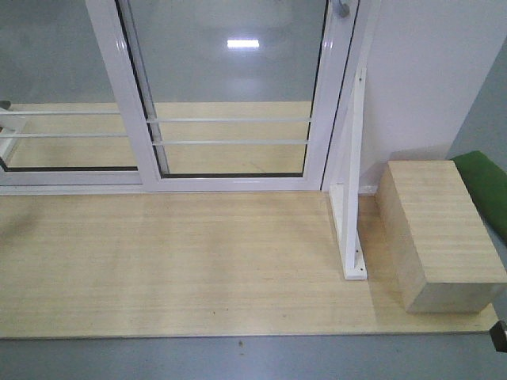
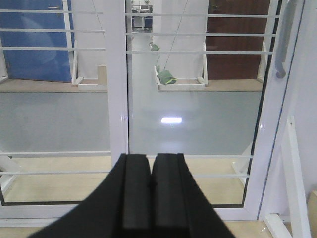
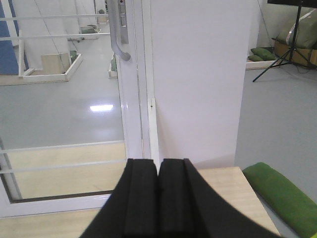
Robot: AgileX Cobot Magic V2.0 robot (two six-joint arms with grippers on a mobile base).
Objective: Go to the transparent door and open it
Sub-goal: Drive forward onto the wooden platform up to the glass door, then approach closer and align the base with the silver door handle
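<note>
Our left gripper (image 2: 150,163) and right gripper (image 3: 158,166) both show their black pads pressed together, with nothing held between them.

The transparent door (image 1: 230,79) stands straight ahead at the far edge of the pale wooden platform (image 1: 174,261). Its right stile meets the jamb beside the white wall (image 3: 198,74). The curved grey pull handle (image 3: 115,34) hangs on that right stile, high up, with the lock plate (image 3: 123,20) next to it. Two thin white bars (image 1: 230,120) cross the lower glass. To the left, a second white-framed glass panel (image 1: 55,71) overlaps the door's left stile.

The platform in front of the door lies bare as far as the right side. There a white angle bracket (image 1: 352,229) stands out from the jamb, and a wooden block (image 1: 440,233) sits just beyond it. A green cushion (image 1: 487,186) lies at the block's far right. Grey floor (image 1: 238,356) runs along the platform's near edge, and more grey floor shows through the glass.
</note>
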